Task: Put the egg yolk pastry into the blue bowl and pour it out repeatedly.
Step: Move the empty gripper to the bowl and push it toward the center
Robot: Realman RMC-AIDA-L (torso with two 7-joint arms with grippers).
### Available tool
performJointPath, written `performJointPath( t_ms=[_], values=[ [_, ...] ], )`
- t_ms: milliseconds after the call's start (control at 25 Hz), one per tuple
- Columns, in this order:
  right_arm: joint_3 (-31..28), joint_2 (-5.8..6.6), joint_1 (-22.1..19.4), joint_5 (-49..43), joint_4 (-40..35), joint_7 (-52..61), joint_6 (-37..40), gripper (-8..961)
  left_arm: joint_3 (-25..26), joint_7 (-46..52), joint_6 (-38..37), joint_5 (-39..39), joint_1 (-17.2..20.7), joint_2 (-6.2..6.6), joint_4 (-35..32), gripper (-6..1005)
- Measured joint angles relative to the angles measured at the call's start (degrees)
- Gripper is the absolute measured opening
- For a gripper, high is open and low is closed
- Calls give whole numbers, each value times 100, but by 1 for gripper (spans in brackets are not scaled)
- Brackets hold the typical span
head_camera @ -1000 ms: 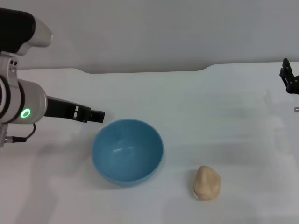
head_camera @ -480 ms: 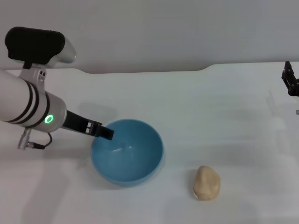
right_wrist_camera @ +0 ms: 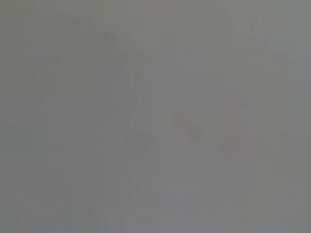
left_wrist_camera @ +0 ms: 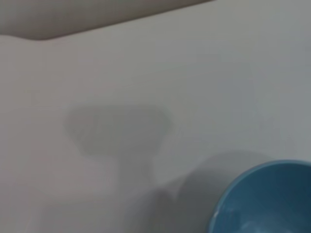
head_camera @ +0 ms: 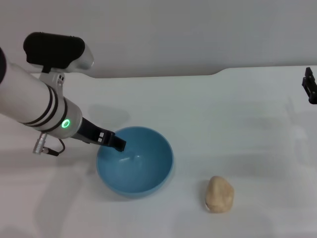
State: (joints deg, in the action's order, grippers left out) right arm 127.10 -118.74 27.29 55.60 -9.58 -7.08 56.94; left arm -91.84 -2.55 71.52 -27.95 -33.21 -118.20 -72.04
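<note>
The egg yolk pastry (head_camera: 219,194) lies on the white surface (head_camera: 223,114), to the right of the blue bowl (head_camera: 134,161) and apart from it. The left gripper (head_camera: 117,143) reaches over the bowl's left rim; whether its fingers are spread or pressed together cannot be told. The right gripper (head_camera: 311,85) hangs at the far right edge, well apart.

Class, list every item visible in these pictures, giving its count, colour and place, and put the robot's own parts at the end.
blue bowl: one, light blue, left of centre on the table, nothing inside.
egg yolk pastry: one, pale tan, on the table to the bowl's right, apart from it.
table: one, white, under everything.
left end effector: one, black, at the bowl's far-left rim.
right end effector: one, black, at the far right edge, idle.
</note>
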Motion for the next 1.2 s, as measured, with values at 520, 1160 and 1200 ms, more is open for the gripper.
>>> performJointPath(
  t_ms=[520, 1160, 1200],
  values=[
    [-92, 0, 1, 0, 9, 0, 8, 623, 4, -35, -373, 0, -494, 8, 1105, 851],
    [-107, 1, -6, 4, 18, -32, 44, 625, 18, -52, -11, 49, -588, 33, 1170, 674],
    [-107, 0, -6, 4, 18, -32, 44, 625, 9, -52, 12, 51, -604, 36, 1173, 627]
  ],
)
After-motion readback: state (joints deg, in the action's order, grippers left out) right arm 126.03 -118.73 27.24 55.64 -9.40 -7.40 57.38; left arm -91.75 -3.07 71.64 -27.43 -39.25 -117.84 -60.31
